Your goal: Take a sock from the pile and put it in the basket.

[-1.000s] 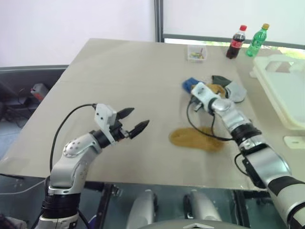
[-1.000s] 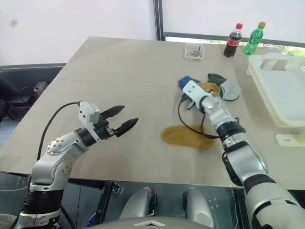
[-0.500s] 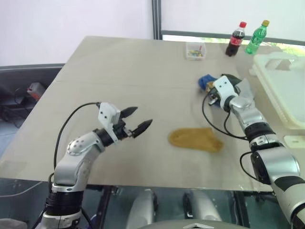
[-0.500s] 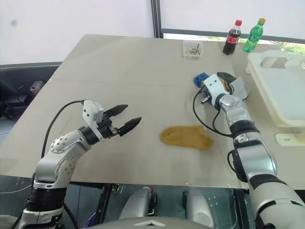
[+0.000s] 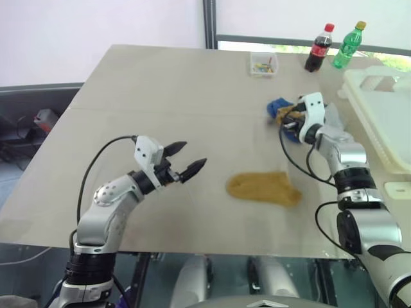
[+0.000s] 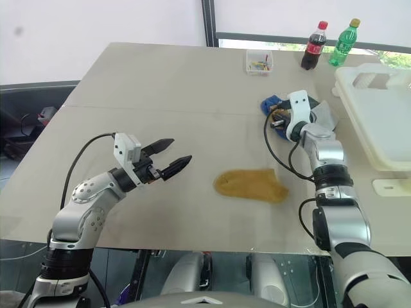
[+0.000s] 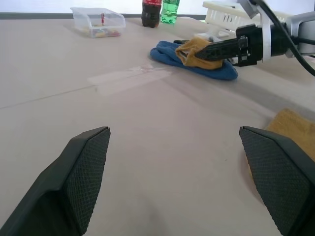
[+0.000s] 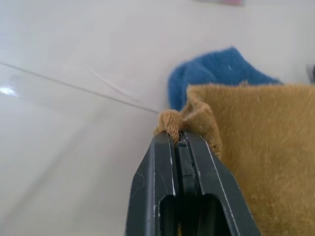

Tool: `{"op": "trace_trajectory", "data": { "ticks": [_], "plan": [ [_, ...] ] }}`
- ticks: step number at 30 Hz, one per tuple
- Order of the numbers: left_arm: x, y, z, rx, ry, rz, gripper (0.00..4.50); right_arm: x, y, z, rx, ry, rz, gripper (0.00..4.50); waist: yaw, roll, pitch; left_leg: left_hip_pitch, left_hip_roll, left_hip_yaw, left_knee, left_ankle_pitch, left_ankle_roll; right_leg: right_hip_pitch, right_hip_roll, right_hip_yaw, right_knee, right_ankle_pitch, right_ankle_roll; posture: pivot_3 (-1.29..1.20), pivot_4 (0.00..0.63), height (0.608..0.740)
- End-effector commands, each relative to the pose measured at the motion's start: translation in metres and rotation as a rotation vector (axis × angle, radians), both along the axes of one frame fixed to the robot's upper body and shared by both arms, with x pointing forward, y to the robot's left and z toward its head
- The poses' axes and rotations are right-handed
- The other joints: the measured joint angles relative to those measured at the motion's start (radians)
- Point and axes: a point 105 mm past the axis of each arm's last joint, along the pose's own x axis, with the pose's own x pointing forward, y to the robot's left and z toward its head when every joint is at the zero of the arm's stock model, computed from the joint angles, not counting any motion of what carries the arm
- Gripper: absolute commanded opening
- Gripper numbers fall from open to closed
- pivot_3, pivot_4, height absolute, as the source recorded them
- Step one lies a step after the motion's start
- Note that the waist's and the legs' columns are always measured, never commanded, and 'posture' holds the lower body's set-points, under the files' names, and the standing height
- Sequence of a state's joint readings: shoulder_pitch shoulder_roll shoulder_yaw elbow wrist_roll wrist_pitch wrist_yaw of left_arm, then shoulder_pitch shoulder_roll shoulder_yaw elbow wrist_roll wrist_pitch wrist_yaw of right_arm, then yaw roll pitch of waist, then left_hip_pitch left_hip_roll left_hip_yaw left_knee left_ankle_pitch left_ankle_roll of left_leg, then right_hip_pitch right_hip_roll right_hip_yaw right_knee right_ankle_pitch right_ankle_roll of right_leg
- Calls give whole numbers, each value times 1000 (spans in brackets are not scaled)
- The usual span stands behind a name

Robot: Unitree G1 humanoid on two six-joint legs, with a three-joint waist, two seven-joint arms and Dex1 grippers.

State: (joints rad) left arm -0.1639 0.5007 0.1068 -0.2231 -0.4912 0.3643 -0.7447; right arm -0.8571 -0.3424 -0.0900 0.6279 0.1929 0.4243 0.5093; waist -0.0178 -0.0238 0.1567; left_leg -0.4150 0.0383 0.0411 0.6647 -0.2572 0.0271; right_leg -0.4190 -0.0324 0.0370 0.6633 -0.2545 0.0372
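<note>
head pair: high, facing down over table (image 5: 160,83) | wrist cams: low, close | shared: socks (image 7: 197,51)

Pile (image 5: 289,114): small heap of short socks on the counter (image 5: 160,96), far right side, near the basket. Bright blue sock (image 7: 197,61) lies flat at the bottom; mustard-yellow sock (image 8: 246,147) bunched on top, its edge pinched in the closed right claw (image 8: 178,137). A second mustard sock (image 5: 263,188) lies flat alone, well apart, nearer the front edge. Basket (image 5: 385,122): large, shallow, cream-white plastic, at the counter's right edge, upright.
</note>
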Motion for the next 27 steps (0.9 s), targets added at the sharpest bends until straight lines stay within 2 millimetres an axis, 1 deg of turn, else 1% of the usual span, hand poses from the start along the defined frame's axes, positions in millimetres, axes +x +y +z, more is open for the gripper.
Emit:
{"op": "trace_trajectory", "data": {
  "ticks": [1, 5, 8, 10, 12, 14, 16, 18, 20, 22, 24, 27],
  "plan": [
    [-1, -4, 7, 4, -39, -17, 4500, -2, 1, 29, 87, -69, 8, 16, 0, 0, 0, 0, 0, 0, 0, 0, 0, 0, 0, 0, 0, 0, 0, 0, 150, 740],
    [-1, -4, 7, 2, -38, -17, 4500, -5, 7, 44, 149, -88, 33, 16, 1, 0, 0, 0, 0, 0, 0, 0, 0, 0, 1, -1, 0, 0, 0, 0, 150, 740],
    [0, -3, 7, 0, -34, -15, 4500, -12, 22, 49, 179, -83, 97, 16, 0, 0, 0, 0, 0, 0, 0, 0, 0, 0, 1, -1, 0, 0, 0, 0, 150, 740],
    [0, -1, 6, -5, -31, -5, 4500, -22, 45, 46, 184, -63, 175, 16, 0, 0, 0, 0, 0, 0, 0, 0, 0, 0, 1, -1, 0, 0, 0, 0, 150, 740],
    [1, 3, 5, -10, -25, 14, 4500, -36, 78, 41, 209, -41, 268, 16, -2, 0, 0, 0, 0, -1, 0, 0, 0, 0, 1, -1, 0, 0, 0, 0, 150, 740],
    [2, 5, 5, -11, -22, 23, 4500, -45, 98, 41, 237, -31, 321, 16, -10, 1, 0, 0, 1, -1, 0, 0, 0, 0, 1, -1, 1, 0, 0, 0, 150, 740],
    [2, 9, 5, -14, -20, 34, 4500, -56, 121, 52, 348, -26, 387, 16, -15, 1, 1, 0, 1, -1, 0, 0, 0, 0, 1, -1, 2, 0, 0, 0, 150, 740],
    [2, 13, 5, -15, -18, 43, 4500, -63, 134, 74, 529, -11, 427, 16, -16, 1, 1, 0, 1, -2, 1, 0, 0, 0, 1, -2, 2, 0, 0, 0, 150, 740],
    [2, 17, 6, -16, -18, 50, 4500, -66, 136, 94, 717, 14, 434, 16, -16, 1, 1, -1, 1, -3, 2, 0, 0, 0, 1, -3, 3, 0, 0, 0, 150, 740],
    [1, 19, 7, -18, -18, 55, 4500, -64, 130, 102, 825, 37, 406, 16, -12, 1, 1, -1, 0, -5, 2, 0, 0, 0, 0, -6, 3, 0, 0, 0, 150, 740],
    [0, 21, 6, -17, -15, 58, 4500, -61, 121, 94, 819, 64, 352, 16, -4, 1, 1, -1, 0, -8, 3, 0, 0, 2, -1, -9, 2, 0, 0, 0, 150, 740],
    [0, 21, 5, -17, -9, 58, 4500, -50, 101, 56, 735, 144, 203, 16, 4, 1, 1, -1, -1, -9, 3, 0, 0, 4, -2, -10, 0, 0, 0, 0, 150, 740]
  ]
}}
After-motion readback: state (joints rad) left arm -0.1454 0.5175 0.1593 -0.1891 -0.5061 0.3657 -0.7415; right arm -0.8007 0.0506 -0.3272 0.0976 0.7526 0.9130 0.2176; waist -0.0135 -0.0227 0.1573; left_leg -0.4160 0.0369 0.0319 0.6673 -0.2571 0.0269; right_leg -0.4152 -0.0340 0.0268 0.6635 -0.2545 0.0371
